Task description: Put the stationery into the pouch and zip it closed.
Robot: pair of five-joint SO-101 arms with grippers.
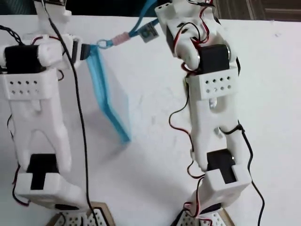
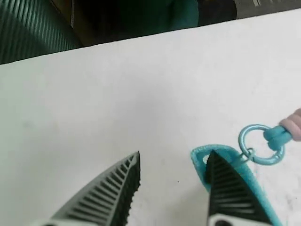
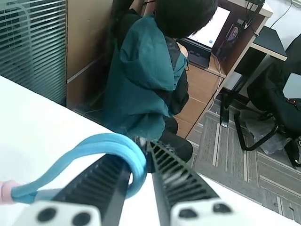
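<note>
High view: finds the pouch point(image 1: 110, 101) tipped up on one long edge, left of middle toward the table's point(image 1: 263, 94) far edge. Judged not yet stretched taut for zipping, with left gripper point(image 1: 88, 50) at its ring end and right gripper point(image 1: 149, 31) pulling the strap point(image 1: 123, 36).

Left wrist view: shows left gripper point(image 2: 174, 155) spread, one finger against the pouch point(image 2: 200, 157) corner beside the ring point(image 2: 256, 141).

Right wrist view: shows right gripper point(image 3: 141, 155) pinching the strap point(image 3: 94, 146) loop.

Looks thin, flat, translucent blue.
</note>
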